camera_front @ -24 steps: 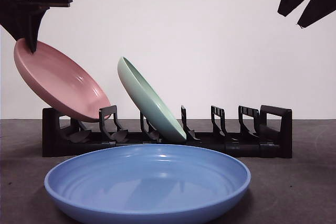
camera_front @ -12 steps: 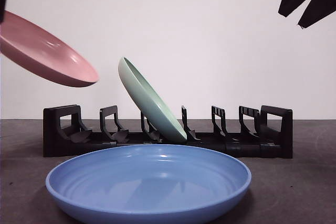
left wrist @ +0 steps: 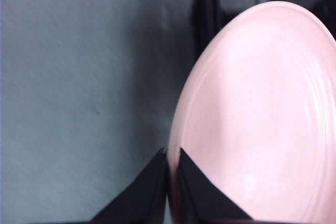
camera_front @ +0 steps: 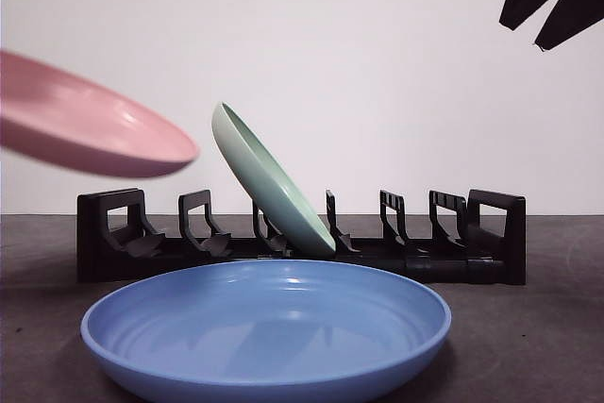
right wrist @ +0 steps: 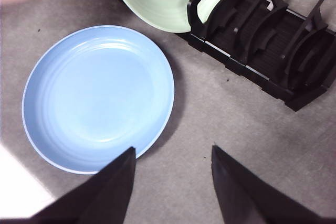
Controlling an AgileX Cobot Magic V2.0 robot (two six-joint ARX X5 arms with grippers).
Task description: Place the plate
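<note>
1. We see the left gripper (left wrist: 169,167) pinching the rim of the pink plate (camera_front: 90,129), its two jaws pressed onto the edge in the left wrist view.
2. The pink plate hangs in the air, tilted close to flat and blurred, above the left end of the black rack (camera_front: 302,243) and clear of its slots.
3. A green plate (camera_front: 269,181) leans in a middle slot of the rack, just beside the pink plate's edge but apart from it.
4. A blue plate (camera_front: 264,327) lies flat on the table (camera_front: 528,346) in front of the rack.
5. The right gripper (right wrist: 173,156) waits above the table, jaws spread and holding nothing, near the blue plate's edge.
</note>
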